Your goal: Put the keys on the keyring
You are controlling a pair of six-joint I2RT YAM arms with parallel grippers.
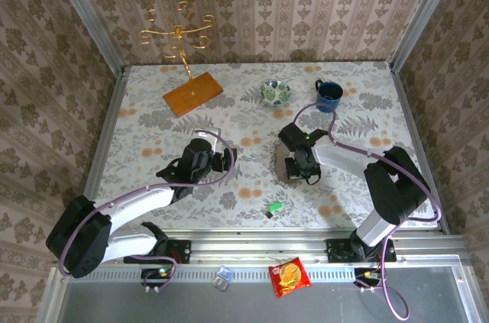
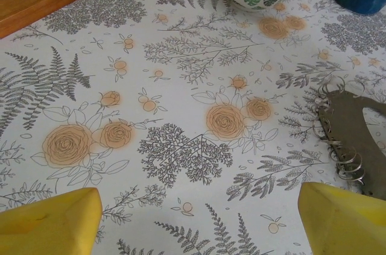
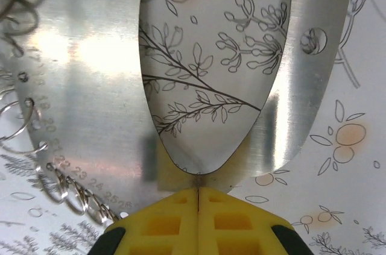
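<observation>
Tabletop point(image 1: 137, 132) covered in a cloth printed with grey ferns and orange roses, two arms reaching across it from the near edge. The right gripper point(image 3: 199, 198) has its yellow fingertips point(image 3: 163, 225) pressed together with no gap, pinching the narrow rim of a thin grey metal plate point(image 3: 90, 56) just below the point of its large oval cut-out, through which the cloth pattern shows. Small numbered holes run along the plate's left edge, and silver wire split rings point(image 3: 66, 185) hang from them in a row. From above, the metal plate point(image 1: 280, 156) lies near the middle of the table, directly under the right gripper point(image 1: 294, 166). The left gripper point(image 1: 226, 156) hovers just left of it with its jaws spread wide and holding nothing; in its own wrist view the left gripper point(image 2: 196, 225) shows one yellow finger point(image 2: 48, 225) at each lower corner, bare cloth between them, and the plate point(image 2: 356, 125) with its rings point(image 2: 348, 164) just above the right-hand finger. Farther back stand a green-leaf patterned bowl point(image 1: 275, 92), a dark blue mug point(image 1: 329, 95) and a gold wire stand point(image 1: 179, 33) on a wooden block point(image 1: 192, 94). A small green object point(image 1: 274, 208) lies on the cloth near the front edge, apart from both grippers.
</observation>
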